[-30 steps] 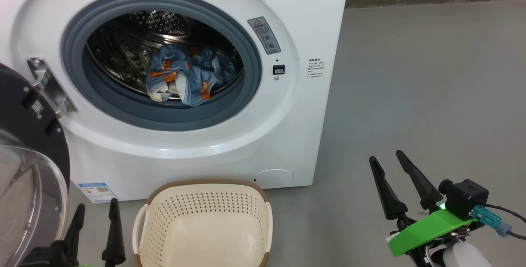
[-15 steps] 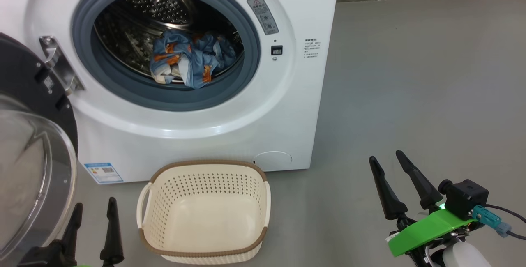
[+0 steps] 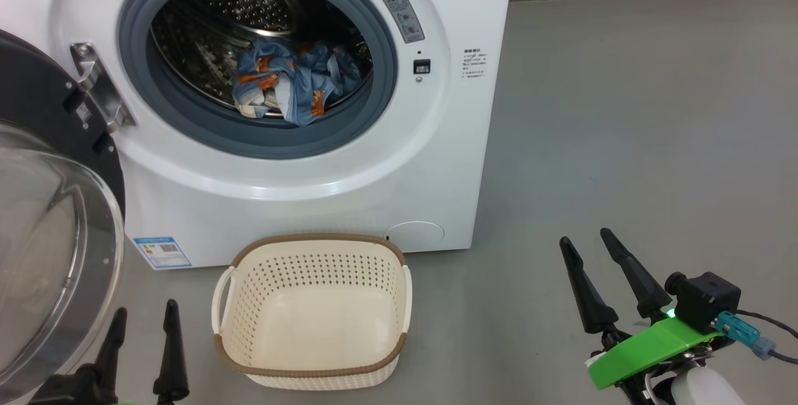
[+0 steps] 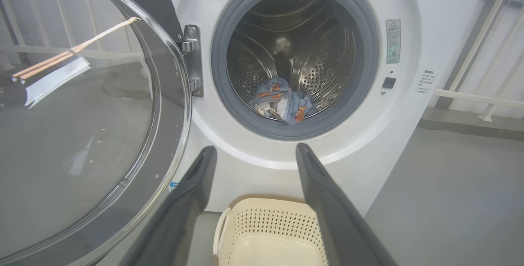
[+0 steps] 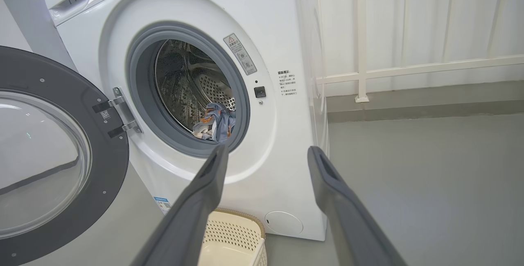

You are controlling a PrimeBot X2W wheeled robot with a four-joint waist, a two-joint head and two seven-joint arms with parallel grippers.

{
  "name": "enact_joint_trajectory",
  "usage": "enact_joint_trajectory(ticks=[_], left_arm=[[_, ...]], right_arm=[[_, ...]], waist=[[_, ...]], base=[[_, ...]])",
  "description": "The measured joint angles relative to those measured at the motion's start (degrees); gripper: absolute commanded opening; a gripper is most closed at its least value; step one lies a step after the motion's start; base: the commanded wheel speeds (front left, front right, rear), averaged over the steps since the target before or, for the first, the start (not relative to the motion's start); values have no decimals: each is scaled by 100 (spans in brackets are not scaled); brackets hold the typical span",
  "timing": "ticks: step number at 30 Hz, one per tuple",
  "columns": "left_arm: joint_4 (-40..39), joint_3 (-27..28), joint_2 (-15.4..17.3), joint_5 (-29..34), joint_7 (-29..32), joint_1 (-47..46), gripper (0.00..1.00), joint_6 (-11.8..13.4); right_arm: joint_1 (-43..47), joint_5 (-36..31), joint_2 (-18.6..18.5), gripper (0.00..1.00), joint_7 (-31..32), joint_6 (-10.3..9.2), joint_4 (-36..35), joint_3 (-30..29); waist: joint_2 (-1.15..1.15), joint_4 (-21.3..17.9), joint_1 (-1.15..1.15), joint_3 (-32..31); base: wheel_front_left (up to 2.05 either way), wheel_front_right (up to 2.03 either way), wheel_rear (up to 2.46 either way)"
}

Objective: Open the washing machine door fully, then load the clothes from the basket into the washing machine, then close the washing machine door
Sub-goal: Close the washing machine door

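Observation:
The white washing machine (image 3: pixel 374 174) stands with its round black door (image 3: pixel 43 224) swung wide open to the left on a metal hinge (image 3: pixel 100 90). Blue clothes (image 3: pixel 293 84) with orange print lie bunched inside the steel drum, also seen as clothes (image 4: pixel 282 106) and clothes (image 5: pixel 217 125). The cream basket (image 3: pixel 312 364) sits on the floor before the machine with nothing in it. My left gripper (image 3: pixel 143 314) is open at the lower left, beside the door glass and left of the basket. My right gripper (image 3: pixel 586 237) is open over bare floor, right of the machine.
Grey floor (image 3: pixel 623 143) stretches to the right of the machine up to a wall skirting. A white railing (image 5: pixel 409 69) runs along the wall behind. The open door's glass bowl (image 4: pixel 73 127) bulges out close to my left arm.
The head camera has tilted and pulled back, so the machine sits higher in view and the whole basket now shows. Both grippers stay open in the same places.

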Motion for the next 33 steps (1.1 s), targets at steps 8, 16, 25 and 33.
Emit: enact_joint_trajectory(ticks=[8,16,25,33], left_arm=[[4,-2,0,5,0,0,100,0],[34,-30,2,7,0,0,100,1],[98,-60,40,111,2,0,100,70],[127,-66,40,189,9,1,100,302]], right_arm=[[0,1,-3,100,0,0,0,7],[24,2,-4,100,1,0,3,7],[86,41,24,100,1,0,27,51],[86,62,44,100,1,0,54,108]], waist=[[0,25,0,-22],[0,111,0,-28],[0,496,0,-54],[0,1041,0,-112]], base=[[0,0,0],[0,0,0],[0,0,0],[0,0,0]])
